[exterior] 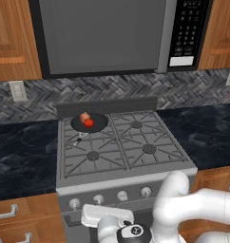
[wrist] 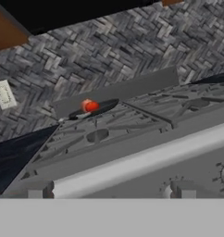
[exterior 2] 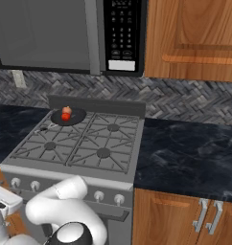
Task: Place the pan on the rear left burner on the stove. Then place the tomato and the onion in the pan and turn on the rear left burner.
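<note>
Stove (exterior: 121,142) centre frame, four grates. Pan (exterior: 90,123) sits on rear left burner, 11 o'clock on cooktop, handle toward front. Tomato (exterior: 89,123) and onion (exterior: 84,116) inside pan, touching. Gripper (wrist: 111,194) low before knobs, fingers spread, grasping nothing.

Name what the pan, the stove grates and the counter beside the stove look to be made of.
Pan: matt black, probably coated metal.
Grates: dull grey bars, likely cast iron.
Counter: glossy black with pale veins, looks like polished stone.
</note>
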You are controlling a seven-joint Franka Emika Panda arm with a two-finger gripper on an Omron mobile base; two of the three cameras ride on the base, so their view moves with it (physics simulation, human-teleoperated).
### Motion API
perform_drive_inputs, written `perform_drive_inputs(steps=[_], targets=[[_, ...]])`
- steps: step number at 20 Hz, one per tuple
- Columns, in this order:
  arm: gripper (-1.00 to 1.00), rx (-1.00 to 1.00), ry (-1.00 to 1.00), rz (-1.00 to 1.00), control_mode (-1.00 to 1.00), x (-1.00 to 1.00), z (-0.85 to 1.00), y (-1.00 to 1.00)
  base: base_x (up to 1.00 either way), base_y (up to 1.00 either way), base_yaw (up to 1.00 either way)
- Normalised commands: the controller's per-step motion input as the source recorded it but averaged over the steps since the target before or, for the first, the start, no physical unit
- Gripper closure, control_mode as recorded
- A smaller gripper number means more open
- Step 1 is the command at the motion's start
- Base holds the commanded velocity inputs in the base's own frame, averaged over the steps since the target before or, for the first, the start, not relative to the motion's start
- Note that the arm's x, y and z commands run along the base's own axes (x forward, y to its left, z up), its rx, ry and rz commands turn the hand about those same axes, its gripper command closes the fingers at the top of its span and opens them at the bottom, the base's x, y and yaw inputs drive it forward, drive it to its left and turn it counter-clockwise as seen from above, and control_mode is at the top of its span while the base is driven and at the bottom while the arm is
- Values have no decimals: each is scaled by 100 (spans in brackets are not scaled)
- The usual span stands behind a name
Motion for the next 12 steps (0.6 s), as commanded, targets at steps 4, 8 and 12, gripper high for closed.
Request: perform_drive_inputs(steps=[4,8,12], targets=[[-100,-4,0,-14,-100,20,-32,0,0,0,0],[-100,-6,0,-12,-100,17,-36,0,0,0,0],[-100,-6,0,-10,-100,9,-28,1,0,0,0]])
